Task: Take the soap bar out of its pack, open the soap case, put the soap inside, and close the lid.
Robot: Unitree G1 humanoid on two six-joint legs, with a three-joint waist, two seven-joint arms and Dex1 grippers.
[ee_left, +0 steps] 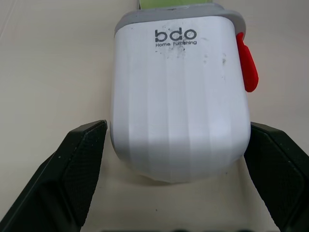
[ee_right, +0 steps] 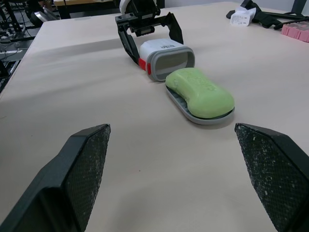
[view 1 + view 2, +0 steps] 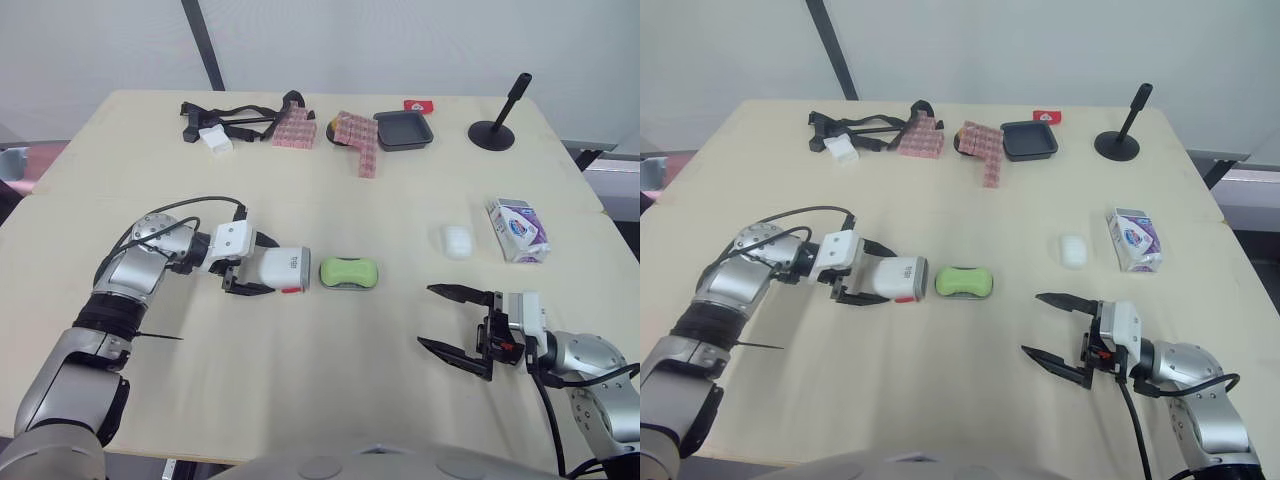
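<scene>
The white soap case cover, with a red latch, lies on its side mid-table, and my left gripper is shut on its two sides. Its open mouth faces the grey case tray just to the right, which holds a green soap-shaped bar. A white soap bar lies bare on the table further right, beside the white and purple soap pack. My right gripper stands open and holds nothing, low over the table in front of the white bar.
Along the far edge are black straps with a white block, pink block stacks, a black tray, a red card and a black post stand. A table seam runs across from left to right.
</scene>
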